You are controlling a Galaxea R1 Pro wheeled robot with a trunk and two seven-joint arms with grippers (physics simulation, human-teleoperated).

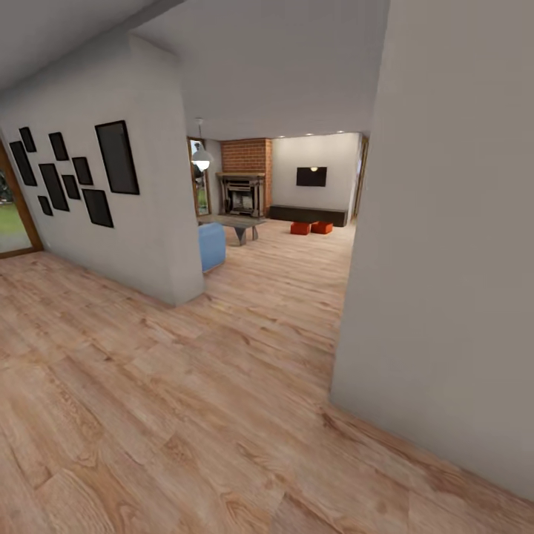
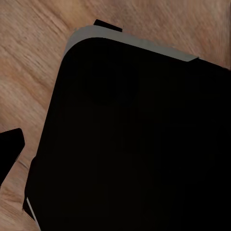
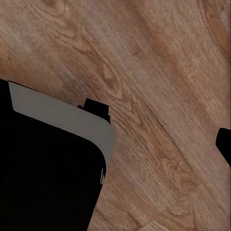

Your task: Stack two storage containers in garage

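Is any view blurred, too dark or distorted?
Head view: evenly lit, walls stretched by the wide lens; the two containers small and soft far off. Left wrist view: mostly a black, detail-less body. Right wrist view: floor grain fairly sharp, no glare.

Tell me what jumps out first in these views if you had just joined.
Two orange-red storage containers sit side by side on the pale plank floor at the far end, before the low dark cabinet, beside the brick fireplace. Nearer, black picture frames cluster on the left wall, and a blue seat shows past its corner.
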